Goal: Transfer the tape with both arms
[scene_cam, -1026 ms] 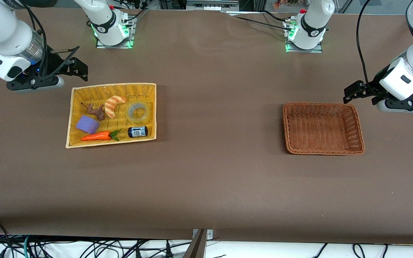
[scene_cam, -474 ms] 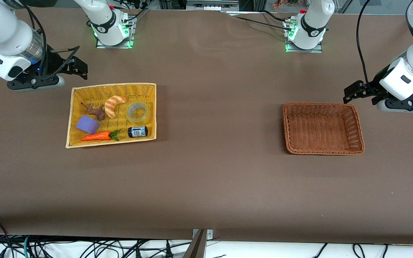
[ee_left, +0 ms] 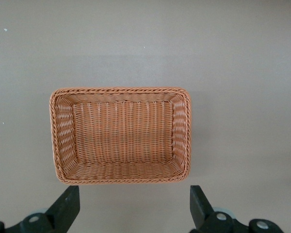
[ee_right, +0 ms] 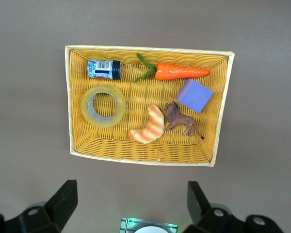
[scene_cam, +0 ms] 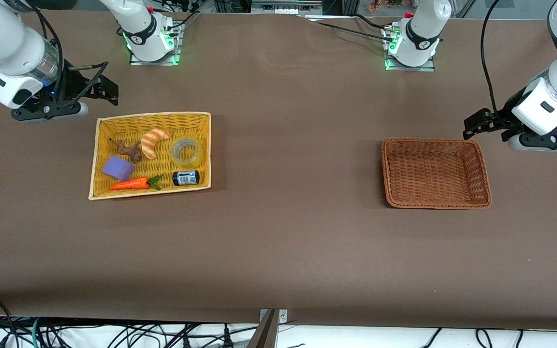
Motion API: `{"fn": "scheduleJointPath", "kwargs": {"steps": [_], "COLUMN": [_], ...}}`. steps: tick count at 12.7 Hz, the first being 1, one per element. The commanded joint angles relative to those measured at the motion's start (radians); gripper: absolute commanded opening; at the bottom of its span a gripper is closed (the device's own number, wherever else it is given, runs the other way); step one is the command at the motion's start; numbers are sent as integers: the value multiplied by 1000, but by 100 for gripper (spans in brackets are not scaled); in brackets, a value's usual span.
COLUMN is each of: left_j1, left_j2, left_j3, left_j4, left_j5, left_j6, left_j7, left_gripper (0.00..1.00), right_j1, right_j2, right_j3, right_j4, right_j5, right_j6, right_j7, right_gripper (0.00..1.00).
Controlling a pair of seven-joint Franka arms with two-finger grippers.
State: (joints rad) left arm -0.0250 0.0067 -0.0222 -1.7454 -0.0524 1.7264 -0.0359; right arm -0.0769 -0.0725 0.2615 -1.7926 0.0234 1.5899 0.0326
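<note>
The tape, a translucent yellowish ring, lies flat in the yellow basket, beside the croissant and just above the small black jar in the front view. It also shows in the right wrist view. My right gripper is open and empty, up in the air over the bare table by the basket's corner nearest the right arm's base. My left gripper is open and empty, up over the table by a corner of the brown wicker basket, which holds nothing and shows in the left wrist view.
The yellow basket also holds a croissant, a brown lion figure, a purple block, an orange carrot and a black jar with a blue label. Bare brown table lies between the two baskets.
The right gripper has drifted slightly upward in the front view, toward the robots' bases. The left arm and all the objects have not moved.
</note>
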Motion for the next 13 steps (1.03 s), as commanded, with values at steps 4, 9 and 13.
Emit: {"fn": "scheduleJointPath", "kwargs": {"steps": [4,9,13], "left_j1": [0,0,0], "left_j2": [10,10,10], "left_j3": [-2,-1,-2], "left_j4": [26,26,26], "left_j5": [23,23,23], "left_j6": [-13,-13,-13], "left_j7": [13,13,13], "left_gripper": [100,100,100], "right_j1": [-3,-3,0], "right_j2": [8,75,175], "right_j3": [4,7,39], "right_j4": [-23,-177,-326], "right_j5": [-2,-5,-11], "right_j6": [7,206,525], "right_j7": [-11,-10,-8], "right_gripper": [100,100,100]}}
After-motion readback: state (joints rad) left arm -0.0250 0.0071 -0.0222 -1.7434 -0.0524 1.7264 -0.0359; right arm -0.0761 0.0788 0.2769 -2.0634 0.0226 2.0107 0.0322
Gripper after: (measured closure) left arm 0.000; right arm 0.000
